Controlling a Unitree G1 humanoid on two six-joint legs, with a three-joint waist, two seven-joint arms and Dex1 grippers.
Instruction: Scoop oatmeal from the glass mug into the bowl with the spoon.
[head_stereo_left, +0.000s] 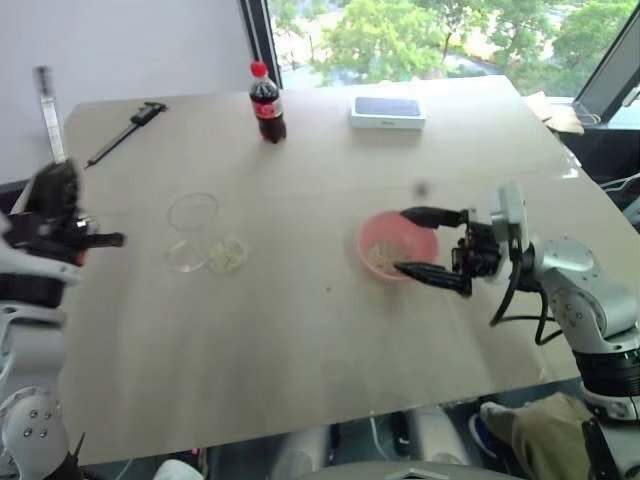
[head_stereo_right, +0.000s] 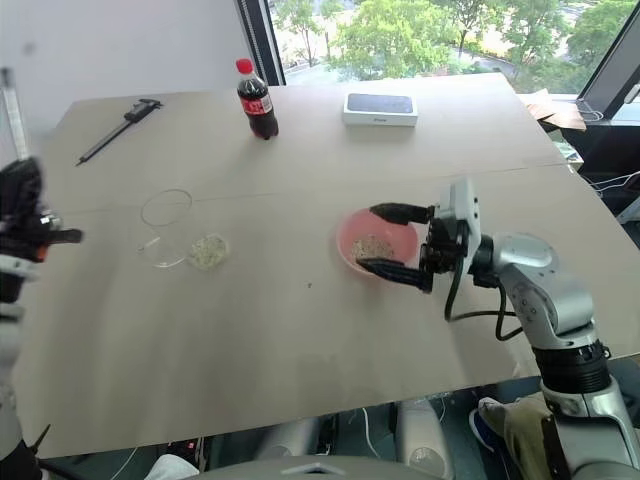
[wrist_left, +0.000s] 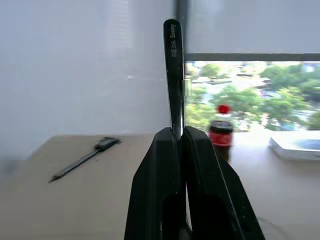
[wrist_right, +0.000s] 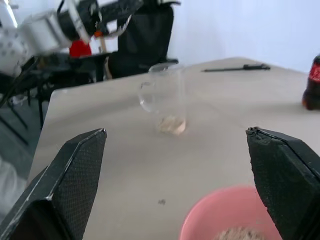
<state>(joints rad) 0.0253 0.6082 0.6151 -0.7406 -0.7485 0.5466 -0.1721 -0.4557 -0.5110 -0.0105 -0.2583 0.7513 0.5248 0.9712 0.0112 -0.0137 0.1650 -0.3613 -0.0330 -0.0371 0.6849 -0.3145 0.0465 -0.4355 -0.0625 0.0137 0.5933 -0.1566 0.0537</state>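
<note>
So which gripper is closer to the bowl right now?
Right. The right gripper is open, fingers on either side of the pink bowl's near edge; the left gripper is raised far across the table, gripping the spoon.

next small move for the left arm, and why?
Probably bring the left claw back down toward the glass mug. It is shut on the spoon, held upright off to the side; oatmeal remains in the mug, and the bowl holds only a little.

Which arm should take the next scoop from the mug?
Left. Its claw is shut on the slim silver metal spoon, raised beside the clear glass mug, which holds pale oatmeal. The right claw stands open around the pink round bowl, empty.
</note>
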